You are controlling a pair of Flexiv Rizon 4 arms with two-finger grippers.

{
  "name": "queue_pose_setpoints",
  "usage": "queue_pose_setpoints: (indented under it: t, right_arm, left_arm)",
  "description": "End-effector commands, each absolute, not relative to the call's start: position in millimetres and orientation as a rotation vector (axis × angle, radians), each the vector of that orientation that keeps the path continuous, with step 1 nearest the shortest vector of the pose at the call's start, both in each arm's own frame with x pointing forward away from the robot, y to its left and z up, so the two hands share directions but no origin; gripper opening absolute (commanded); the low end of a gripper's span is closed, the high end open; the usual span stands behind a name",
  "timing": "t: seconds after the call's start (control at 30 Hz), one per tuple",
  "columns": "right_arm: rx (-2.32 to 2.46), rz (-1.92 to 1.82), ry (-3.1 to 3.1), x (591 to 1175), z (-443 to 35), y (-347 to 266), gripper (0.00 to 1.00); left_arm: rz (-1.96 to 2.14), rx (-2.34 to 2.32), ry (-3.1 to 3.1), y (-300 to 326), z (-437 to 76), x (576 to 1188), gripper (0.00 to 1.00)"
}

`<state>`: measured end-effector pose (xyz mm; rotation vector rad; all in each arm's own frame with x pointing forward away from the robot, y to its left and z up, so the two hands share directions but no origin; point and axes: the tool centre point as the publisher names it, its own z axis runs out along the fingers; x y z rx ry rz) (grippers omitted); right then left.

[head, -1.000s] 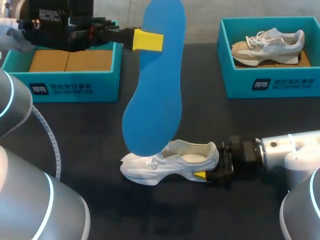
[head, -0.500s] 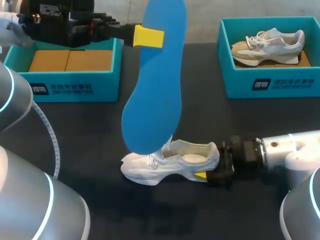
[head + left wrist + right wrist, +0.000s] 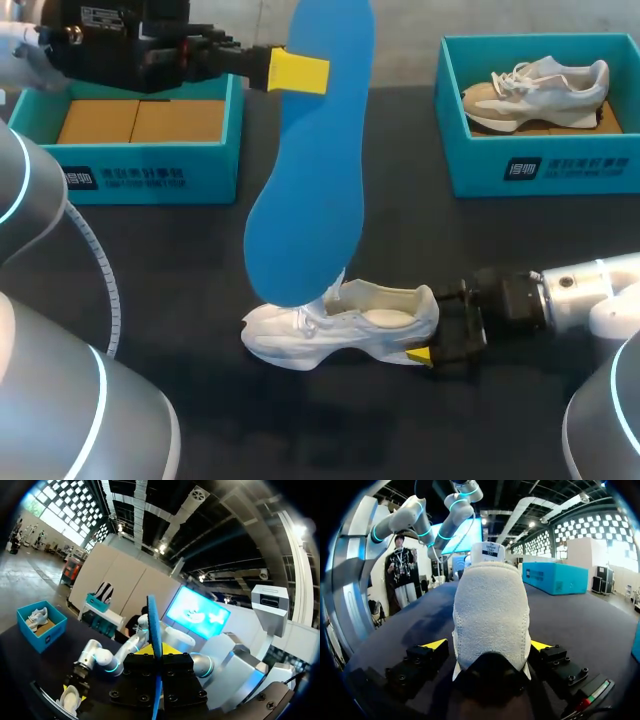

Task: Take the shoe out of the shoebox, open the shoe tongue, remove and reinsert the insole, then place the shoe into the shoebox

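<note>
The head camera looks steeply down from above and behind onto the dark table (image 3: pixel 400 230). It stands far enough back to take in the left box (image 3: pixel 150 178) and right box (image 3: pixel 560 170) in the frame's upper corners, and the white shoe (image 3: pixel 340 325) at lower centre. The left wrist camera rides high, facing level along the edge-on blue insole (image 3: pixel 154 645), and sees that same shoe (image 3: pixel 70 700) small and distant. The right wrist camera sits low at table height, close behind the shoe's heel (image 3: pixel 491 625).

The shoe (image 3: pixel 340 325) lies at the front middle of the worktop (image 3: pixel 400 240). The insole (image 3: pixel 310 170) hangs above it. The left shoebox (image 3: pixel 150 175) and right shoebox (image 3: pixel 540 165) stand behind.
</note>
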<state>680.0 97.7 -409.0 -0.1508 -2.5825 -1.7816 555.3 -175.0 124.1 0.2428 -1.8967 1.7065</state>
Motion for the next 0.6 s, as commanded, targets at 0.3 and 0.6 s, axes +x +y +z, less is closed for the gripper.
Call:
queue_pose_setpoints:
  t: [0.3, 0.6]
  right_arm:
    - [-0.186, -1.431, -2.715, 667.6, -372.4, 68.1, 1.00]
    - [-0.235, -1.125, -2.785, 668.8, -353.6, 64.2, 1.00]
  left_arm:
    - [1.704, 0.242, -1.899, -176.2, 124.4, 556.4, 0.00]
    - [1.704, 0.242, -1.899, -176.2, 124.4, 556.4, 0.00]
